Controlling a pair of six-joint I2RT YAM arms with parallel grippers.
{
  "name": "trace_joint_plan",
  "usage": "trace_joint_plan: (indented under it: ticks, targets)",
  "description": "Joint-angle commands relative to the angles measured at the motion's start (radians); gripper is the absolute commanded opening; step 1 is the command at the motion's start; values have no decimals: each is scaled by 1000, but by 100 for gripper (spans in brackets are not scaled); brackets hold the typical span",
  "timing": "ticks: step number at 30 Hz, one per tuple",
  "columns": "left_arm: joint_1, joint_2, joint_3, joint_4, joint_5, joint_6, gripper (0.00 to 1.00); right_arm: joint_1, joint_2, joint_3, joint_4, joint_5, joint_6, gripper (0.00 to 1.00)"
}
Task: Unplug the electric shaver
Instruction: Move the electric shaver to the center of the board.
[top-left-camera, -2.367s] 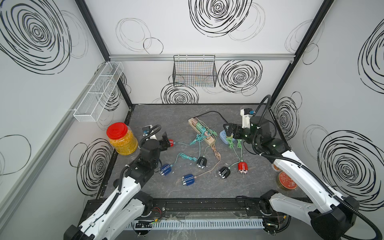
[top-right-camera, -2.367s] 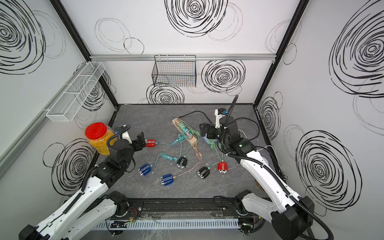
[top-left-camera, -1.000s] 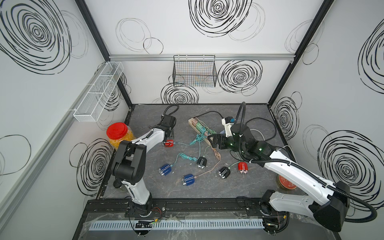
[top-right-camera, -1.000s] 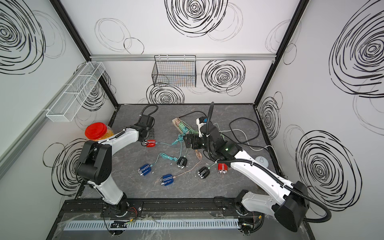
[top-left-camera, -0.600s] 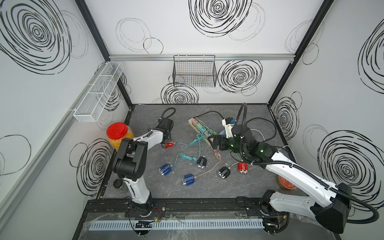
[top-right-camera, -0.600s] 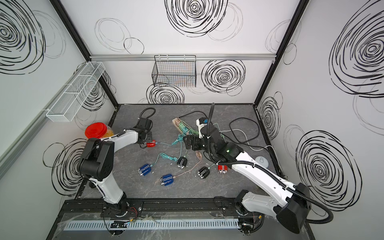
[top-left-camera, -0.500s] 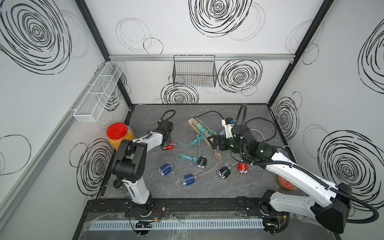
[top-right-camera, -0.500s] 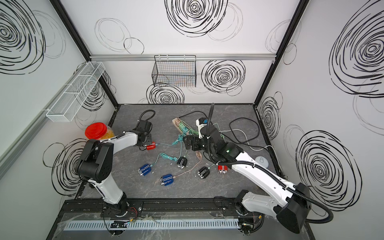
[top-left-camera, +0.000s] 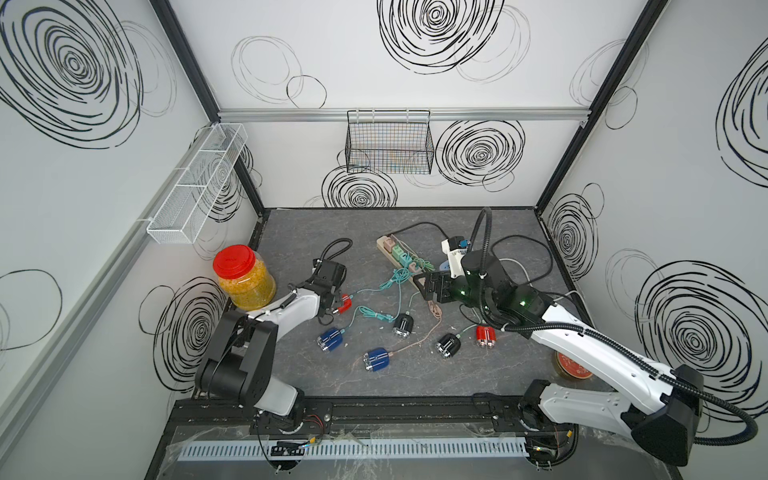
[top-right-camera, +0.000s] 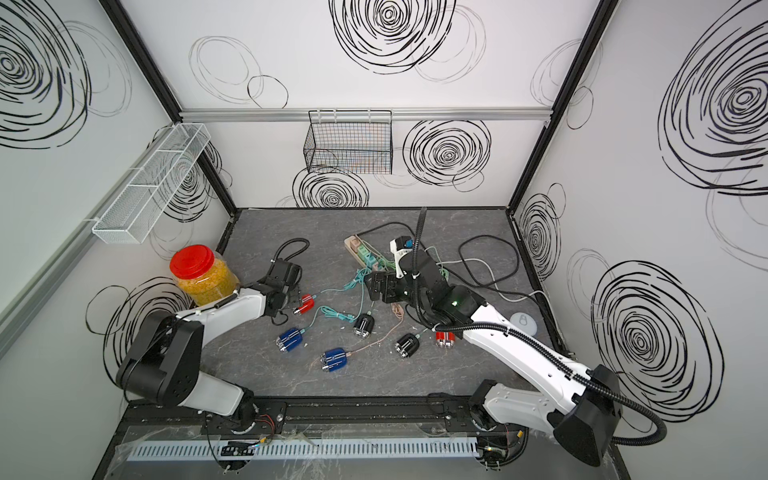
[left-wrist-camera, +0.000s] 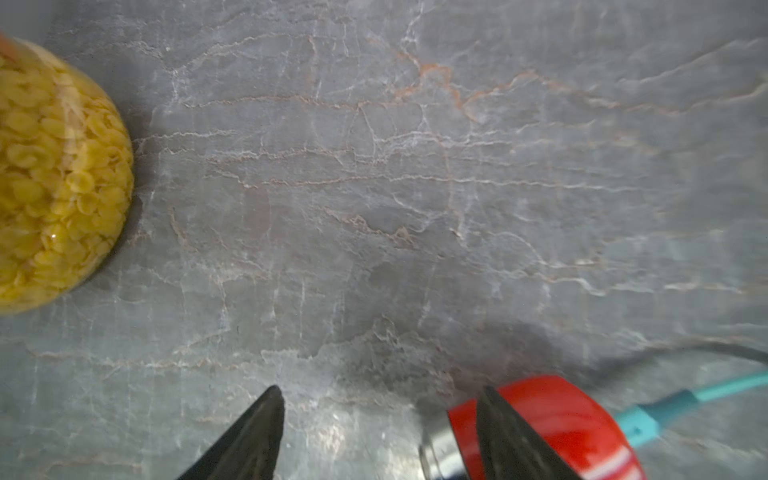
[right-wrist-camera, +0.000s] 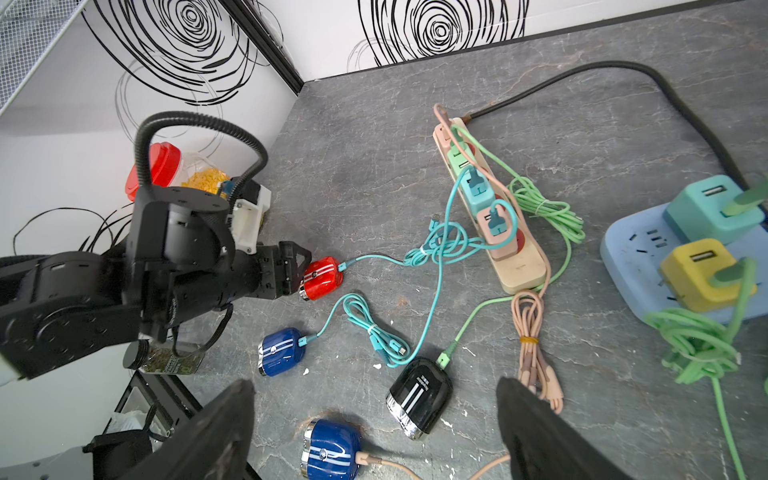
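At the front of the table (top-left-camera: 316, 374), a blue shaver (top-left-camera: 376, 359) lies idle. Behind it, toward the table's left side, the red electric shaver (top-left-camera: 344, 303) lies flat. Its chrome head faces the left gripper (left-wrist-camera: 380, 399), and its teal cable (top-left-camera: 365, 291) leaves the opposite end toward the beige power strip (top-left-camera: 399, 257) at the back. The left gripper sits low at the head end, jaws parted and gripping nothing. In the left wrist view one finger (left-wrist-camera: 509, 440) crosses the red body while its partner stands over bare table, so the shaver lies off to one side of the gap rather than centred in it. Its long axis runs roughly along the left arm's reach. Farther back, the right gripper (top-left-camera: 427, 284) hangs by the strip's near end, fingers spread wide and empty. It is well apart from the shaver, so the left is plainly the nearer.
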Motion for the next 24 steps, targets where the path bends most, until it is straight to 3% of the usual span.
trace_joint_plan:
  ticks: [1,4,10,13,20,24]
  targets:
    - [-52,-137,15,-14,-80,-1,79,13,7,13,12,-6,14,94]
    - [-74,-180,95,-106,-59,83,82,18,11,8,14,-1,22,94]
    - [-77,-68,309,-341,13,309,83,19,13,-3,34,10,28,94]
    - [-100,-9,369,-434,-70,419,80,18,18,-2,37,13,27,94]
    - [-192,50,286,-432,-106,485,77,19,21,-12,55,11,30,95]
    - [-207,66,263,-416,-47,501,75,17,27,-20,67,8,27,95]
